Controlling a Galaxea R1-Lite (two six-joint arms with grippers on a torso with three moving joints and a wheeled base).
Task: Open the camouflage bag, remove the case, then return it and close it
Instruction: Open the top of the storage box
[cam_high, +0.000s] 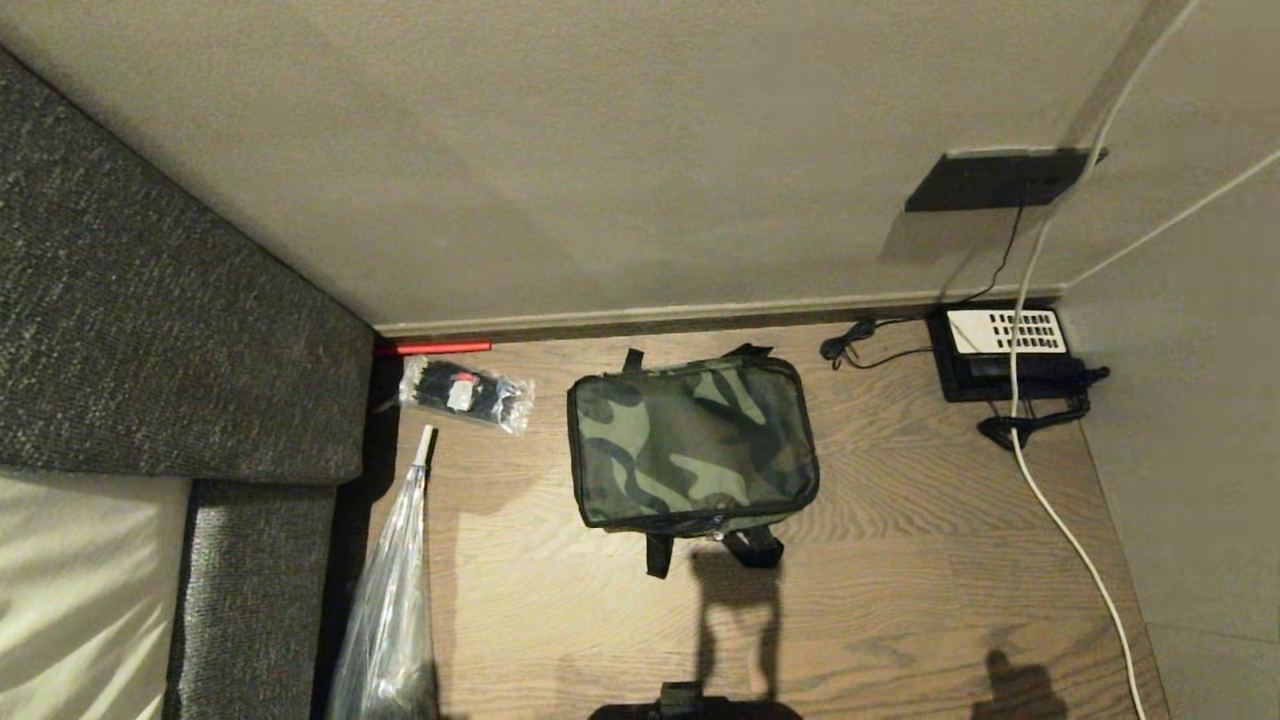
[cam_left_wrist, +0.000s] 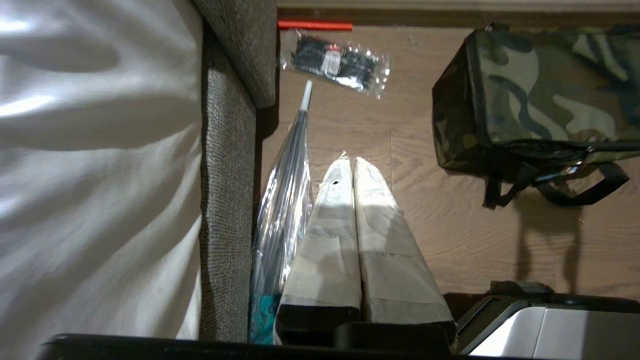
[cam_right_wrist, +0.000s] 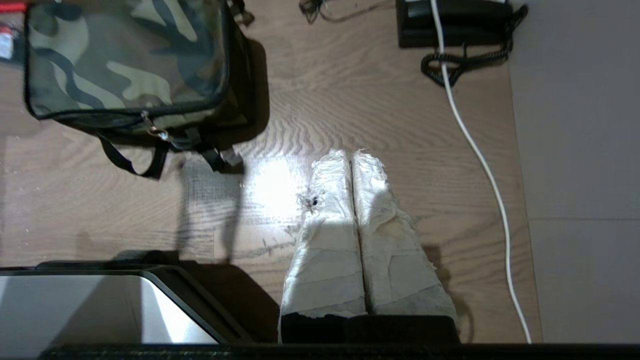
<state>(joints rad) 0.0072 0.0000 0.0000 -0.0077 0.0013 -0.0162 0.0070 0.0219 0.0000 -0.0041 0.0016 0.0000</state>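
Observation:
The camouflage bag (cam_high: 692, 443) lies zipped shut on the wooden floor, its black straps trailing toward me; it also shows in the left wrist view (cam_left_wrist: 545, 95) and the right wrist view (cam_right_wrist: 125, 60). The case is hidden. Neither arm appears in the head view. My left gripper (cam_left_wrist: 352, 162) hangs shut and empty over the floor, to the left of the bag. My right gripper (cam_right_wrist: 351, 155) hangs shut and empty over bare floor to the right of the bag. Both have tape-wrapped white fingers pressed together.
A clear packet of black items (cam_high: 466, 393) and a red stick (cam_high: 435, 348) lie left of the bag by the wall. A grey sofa (cam_high: 150, 330) and a folded umbrella (cam_high: 395, 600) stand at left. A black telephone (cam_high: 1005, 350) and white cable (cam_high: 1050, 510) lie at right.

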